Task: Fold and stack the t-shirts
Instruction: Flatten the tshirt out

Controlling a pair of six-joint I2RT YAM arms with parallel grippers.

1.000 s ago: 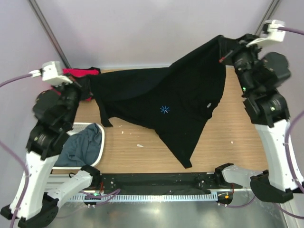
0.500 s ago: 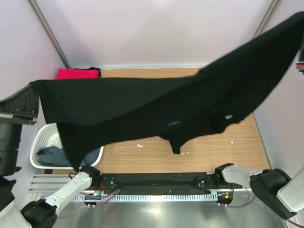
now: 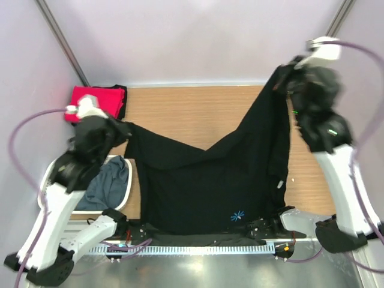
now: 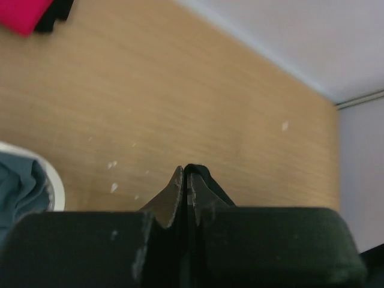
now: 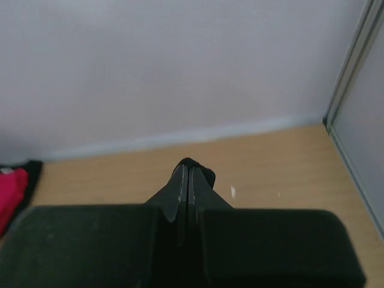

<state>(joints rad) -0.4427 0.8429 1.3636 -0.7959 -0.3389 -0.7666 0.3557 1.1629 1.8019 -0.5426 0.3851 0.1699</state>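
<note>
Both grippers are pinching the black t-shirt, left gripper low, right gripper high, so it is hanging slantwise over the table, its lower edge trailing off the near side. Spreading, I'd judge; next it is needing lowering flat, evenly.

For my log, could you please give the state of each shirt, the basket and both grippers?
black shirt: unfolded, hanging between both grippers
red shirt: folded, far left corner
grey shirt: crumpled in the basket
basket: upright, holding grey shirt
left gripper: shut on black shirt
right gripper: shut on black shirt
</note>
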